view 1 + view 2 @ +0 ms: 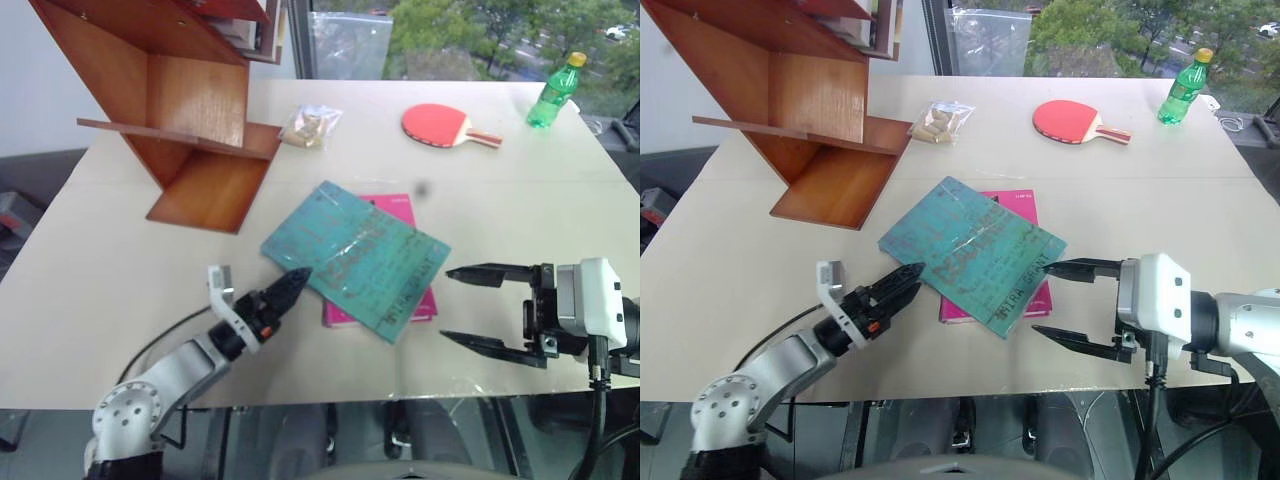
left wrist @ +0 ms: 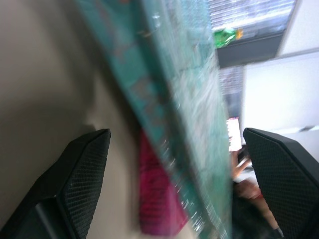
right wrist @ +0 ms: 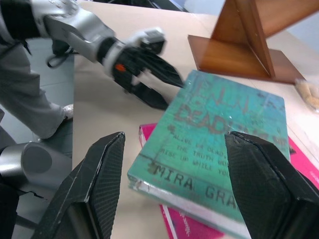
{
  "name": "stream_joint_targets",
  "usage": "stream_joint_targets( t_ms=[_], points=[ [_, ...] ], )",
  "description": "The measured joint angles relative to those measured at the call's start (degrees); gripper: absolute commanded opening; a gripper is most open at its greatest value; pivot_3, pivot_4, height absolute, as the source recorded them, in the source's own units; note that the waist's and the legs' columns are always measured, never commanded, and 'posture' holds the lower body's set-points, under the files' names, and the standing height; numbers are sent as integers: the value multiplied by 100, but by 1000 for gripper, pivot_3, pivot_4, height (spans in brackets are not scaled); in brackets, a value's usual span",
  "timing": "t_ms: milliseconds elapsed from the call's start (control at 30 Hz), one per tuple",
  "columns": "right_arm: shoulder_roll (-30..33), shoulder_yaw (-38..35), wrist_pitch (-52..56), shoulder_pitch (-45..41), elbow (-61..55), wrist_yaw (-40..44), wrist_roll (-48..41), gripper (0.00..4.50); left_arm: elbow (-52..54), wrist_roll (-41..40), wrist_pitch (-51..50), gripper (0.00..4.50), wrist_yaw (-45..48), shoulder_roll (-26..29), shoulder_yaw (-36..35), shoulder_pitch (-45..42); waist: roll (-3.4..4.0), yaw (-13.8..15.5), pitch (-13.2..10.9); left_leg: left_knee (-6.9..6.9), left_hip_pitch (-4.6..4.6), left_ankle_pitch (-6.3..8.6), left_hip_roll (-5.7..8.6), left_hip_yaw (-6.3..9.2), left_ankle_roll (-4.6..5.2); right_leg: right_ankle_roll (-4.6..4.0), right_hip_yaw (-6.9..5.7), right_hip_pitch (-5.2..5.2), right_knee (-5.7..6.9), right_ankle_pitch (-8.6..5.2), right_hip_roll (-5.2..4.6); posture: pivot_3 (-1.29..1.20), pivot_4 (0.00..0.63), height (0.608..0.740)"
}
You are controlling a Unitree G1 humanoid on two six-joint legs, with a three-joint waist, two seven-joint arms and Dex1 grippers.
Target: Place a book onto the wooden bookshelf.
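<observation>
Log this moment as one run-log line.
book: flat on pink book, not shelved | bookshelf: far left on table | left gripper: open at book's edge | right gripper: open beside book, empty

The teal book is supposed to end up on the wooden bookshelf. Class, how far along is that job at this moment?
Done: nothing yet; the teal book lies on the table, partly atop a pink book, apart from the wooden bookshelf. In hand: the left gripper, open, is at the book's near-left edge; the right gripper, open, holds nothing beside it. Left: gripping, lifting and shelving the book.
</observation>
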State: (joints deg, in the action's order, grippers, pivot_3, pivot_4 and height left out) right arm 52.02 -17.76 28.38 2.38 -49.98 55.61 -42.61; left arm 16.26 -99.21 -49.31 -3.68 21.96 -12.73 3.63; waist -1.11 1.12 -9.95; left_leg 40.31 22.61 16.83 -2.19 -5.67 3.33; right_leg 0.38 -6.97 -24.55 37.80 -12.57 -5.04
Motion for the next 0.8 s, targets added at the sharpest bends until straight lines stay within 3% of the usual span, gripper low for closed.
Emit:
stream_joint_targets(
  t_ms=[167, 267, 467, 533, 600, 800],
  points=[
    [-23, 323, -88, -83, -10, -139, 222, 3258, -554, 9, 310, 4500, -324, -698, 176, -639, -4, 31, 3, 3, -2, -1, 3, 1, 0, 0, -3, 6, 0, 1, 2, 0, 150, 740],
    [-6, 331, -93, -29, -35, -219, 273, 3347, -767, 16, 492, 3613, -431, -1011, 143, -828, -3, 43, 4, 3, -8, -1, 4, 2, 0, 0, -4, 13, -2, 0, 2, 0, 150, 740],
    [26, 307, -91, 98, -95, -305, 290, 3347, -905, -148, 517, 1061, -596, -1244, 68, -910, 1, 63, 6, 1, -71, 9, 2, 7, 13, 21, -11, 84, -17, -14, 0, 0, 150, 740],
    [26, 307, -91, 115, -104, -337, 305, 3347, -933, -235, 496, 411, -603, -1259, 21, -923, 1, 65, 6, 1, -74, 20, 1, 7, 32, 19, -10, 87, -18, -16, -2, 0, 150, 740],
    [26, 307, -107, 115, -104, -358, 334, 3347, -962, -429, 406, 411, -591, -1180, -37, -915, 1, 68, 6, 1, -74, 20, 1, 8, 32, 18, -10, 87, -17, -16, -2, 0, 150, 740],
    [-79, 344, -259, -14, 43, -372, 393, 3347, -963, -1131, -215, 411, -412, -204, -449, -915, -5, 52, -3, -2, -68, 6, -6, 12, 8, 19, -13, 79, -17, -15, 2, 0, 150, 740]
  ],
)
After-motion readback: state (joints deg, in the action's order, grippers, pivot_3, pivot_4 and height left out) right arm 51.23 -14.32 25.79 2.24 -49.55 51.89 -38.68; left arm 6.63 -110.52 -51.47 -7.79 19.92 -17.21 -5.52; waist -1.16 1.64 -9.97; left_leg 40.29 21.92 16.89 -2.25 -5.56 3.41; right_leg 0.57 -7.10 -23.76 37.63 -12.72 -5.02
